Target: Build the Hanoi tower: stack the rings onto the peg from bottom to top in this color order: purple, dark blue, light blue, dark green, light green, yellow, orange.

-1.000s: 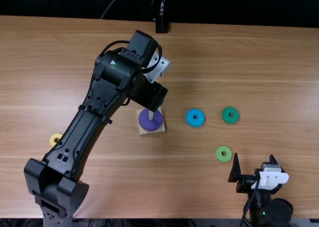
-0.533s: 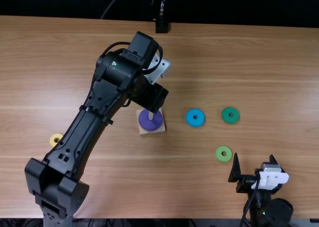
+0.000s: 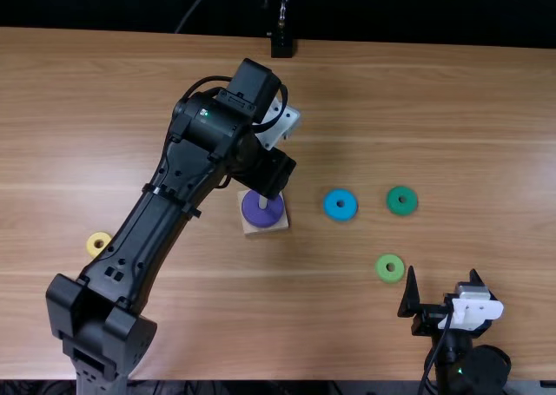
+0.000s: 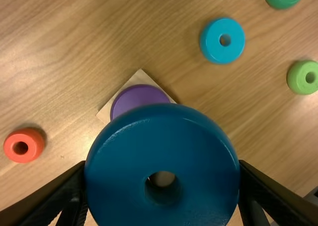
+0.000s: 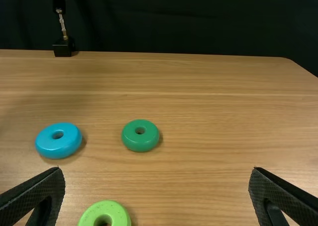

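Since the earlier top views, the left arm (image 3: pixel 130 247) has shifted slightly, its wrist end easing a little toward the near edge and to the right, near the peg (image 3: pixel 263 201). The right arm and the loose rings in the top view lie as they did.

The left tool (image 4: pixel 162 167) is clamped on the dark blue ring (image 4: pixel 119 161), one finger at either side, and carries it above the wooden base (image 3: pixel 280 227). The purple ring (image 3: pixel 261 219) sits on that base around the peg, so the bottom layer looks done and dark blue is the right one to follow. The small shift looks like alignment: the hole should come over the peg before the ring is lowered. Whether it is lined up, I cannot tell; a slight offset could leave the ring caught on the peg's tip.

The right tool (image 5: pixel 157 171) is empty, its fingers wide apart. On the table (image 3: pixel 434 108), the light blue ring (image 3: pixel 330 206) lies nearest the base, with the dark green ring (image 3: pixel 393 202), light green ring (image 3: pixel 382 270), yellow ring (image 3: pixel 91 244) and orange ring (image 4: pixel 34 144) waiting their turns
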